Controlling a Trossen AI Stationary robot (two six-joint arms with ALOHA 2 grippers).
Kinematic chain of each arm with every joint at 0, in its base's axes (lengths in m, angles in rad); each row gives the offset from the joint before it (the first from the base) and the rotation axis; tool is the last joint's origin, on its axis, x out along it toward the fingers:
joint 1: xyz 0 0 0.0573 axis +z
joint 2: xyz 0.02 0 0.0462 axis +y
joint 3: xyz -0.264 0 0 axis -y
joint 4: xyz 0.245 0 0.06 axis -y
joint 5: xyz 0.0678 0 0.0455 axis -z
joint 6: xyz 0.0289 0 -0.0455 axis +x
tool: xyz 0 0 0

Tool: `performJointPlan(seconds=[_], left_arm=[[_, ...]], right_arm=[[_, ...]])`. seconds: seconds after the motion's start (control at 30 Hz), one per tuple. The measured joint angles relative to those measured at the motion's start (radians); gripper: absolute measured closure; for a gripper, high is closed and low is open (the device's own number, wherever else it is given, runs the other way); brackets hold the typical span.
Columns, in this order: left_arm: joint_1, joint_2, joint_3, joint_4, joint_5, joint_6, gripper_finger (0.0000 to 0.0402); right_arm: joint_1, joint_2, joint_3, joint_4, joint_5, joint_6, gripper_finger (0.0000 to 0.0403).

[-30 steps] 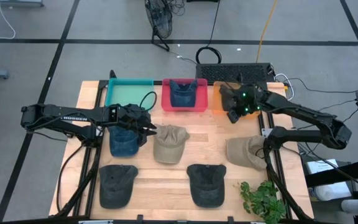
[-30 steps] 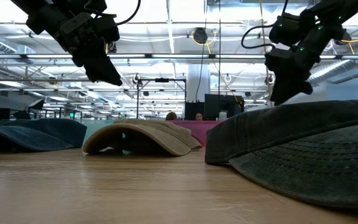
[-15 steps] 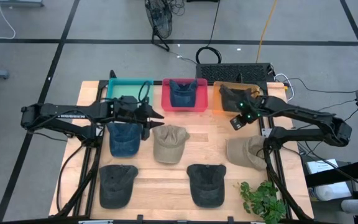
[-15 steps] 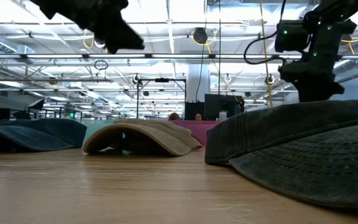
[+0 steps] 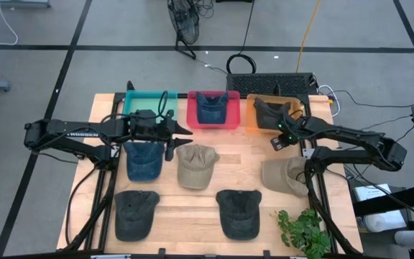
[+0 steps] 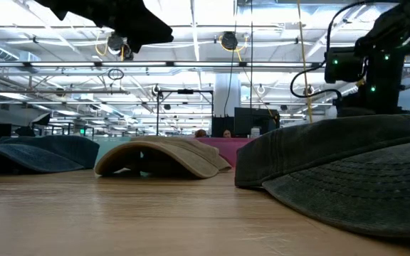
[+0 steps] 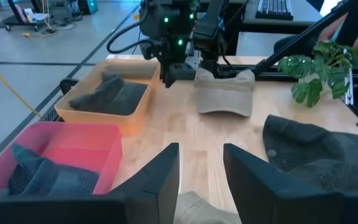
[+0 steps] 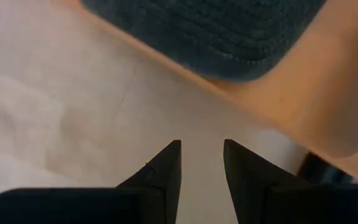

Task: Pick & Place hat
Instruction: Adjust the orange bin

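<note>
From above, three bins line the far edge of the wooden surface (image 5: 214,155): a teal bin (image 5: 149,105), a pink bin (image 5: 213,109) with a blue hat in it, and an orange bin (image 5: 272,114) with a dark hat in it. This looks like sorting by bin. Five hats are not yet binned: a blue hat (image 5: 144,160) just in front of the teal bin, a tan hat (image 5: 195,167) in front of the pink bin, a second tan hat (image 5: 286,176) well in front of the orange bin, and two dark hats (image 5: 135,214) (image 5: 238,213) nearer the front edge. The left gripper (image 5: 177,137) hangs between the teal bin and the blue hat, carrying nothing. The right gripper (image 5: 279,140) sits just in front of the orange bin, likely having dropped off there.

At surface level, the tan hat (image 6: 161,158) lies crown-up, with a dark hat's brim (image 6: 340,178) close by the camera; only the left gripper is held high, the right one is low.

The left wrist view looks past a narrow gap between empty jaws toward the orange bin (image 7: 114,93) and the far tan hat (image 7: 224,93).

The right wrist view shows jaws slightly apart, holding nothing, over bare wood beside the orange bin's wall (image 8: 303,93).
</note>
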Motion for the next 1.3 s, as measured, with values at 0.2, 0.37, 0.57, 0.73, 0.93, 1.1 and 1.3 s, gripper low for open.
performJointPlan(seconds=[0.2,0.37,0.57,0.73,0.93,1.1,1.3], left_arm=[[0.0,0.0,0.0,0.001,0.009,0.004,0.0266],[0.0,0.0,0.0,-0.007,0.01,0.02,0.0266],[0.0,0.0,0.0,-0.03,0.01,0.016,0.0266],[0.0,0.0,0.0,-0.05,0.01,0.0,0.0266],[-0.007,0.0,0.0,-0.065,0.01,-0.026,0.0266],[-0.026,0.0,0.0,-0.065,0.01,-0.025,0.0266],[-0.043,0.0,0.0,-0.065,0.009,-0.025,0.0266]], right_arm=[[-0.032,0.0,-0.023,0.105,0.048,0.034,0.0305],[-0.055,0.0,-0.023,0.225,0.105,0.015,0.0305],[-0.105,0.0,-0.023,0.237,0.11,-0.02,0.0305],[-0.117,0.0,-0.023,0.209,0.12,-0.023,0.0305],[-0.117,0.0,-0.023,0.205,0.123,-0.028,0.0305],[-0.117,0.001,-0.023,0.236,0.12,-0.046,0.0305],[-0.117,0.001,-0.024,0.285,0.107,-0.068,0.0305]])
